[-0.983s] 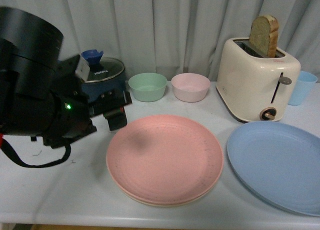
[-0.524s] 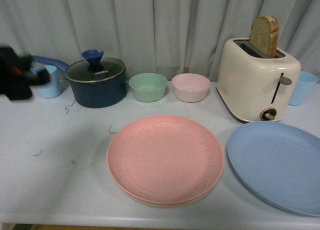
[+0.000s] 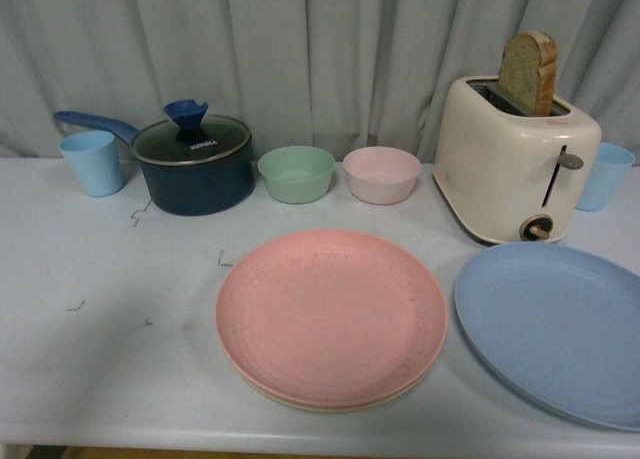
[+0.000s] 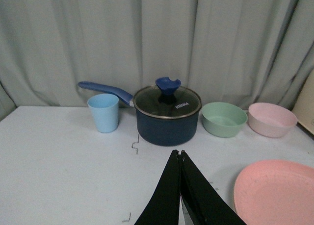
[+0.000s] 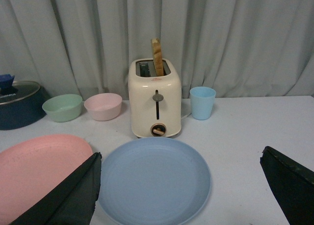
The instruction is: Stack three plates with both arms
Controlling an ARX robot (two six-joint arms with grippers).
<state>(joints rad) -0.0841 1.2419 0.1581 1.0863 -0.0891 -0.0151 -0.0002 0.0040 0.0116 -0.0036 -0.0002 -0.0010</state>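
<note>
In the front view neither arm is seen. The pink plate (image 3: 330, 317) is laid near the middle of the tabletop (image 3: 100, 359), on top of the beige plate (image 3: 300, 405), of which only a thin pale rim is shown along the near edge. The blue plate (image 3: 560, 329) is set just beside them on the right, apart from both, and is cut off by the edge of the picture. A dark pot (image 3: 195, 164), a mint bowl (image 3: 296, 172), a small pink bowl (image 3: 381, 173) and a toaster (image 3: 515, 159) are ranged behind.

In the left wrist view the left gripper (image 4: 179, 154) is shown with its jaws pressed together to a point, and nothing is held between them. The pink plate (image 4: 274, 193) is seen off to one side of the jaws, well clear of them and only partly in the picture; the beige plate beneath cannot be made out here. The pot (image 4: 168, 119) is seen beyond the tips.

In the right wrist view the right gripper (image 5: 180, 159) is shown with its jaws spread wide and nothing gripped. The blue plate (image 5: 152, 183) is framed between them on the tabletop, with no touch visible. One finger (image 5: 68, 195) covers part of the pink plate (image 5: 39, 166), and the plate's left side is cut off.
</note>
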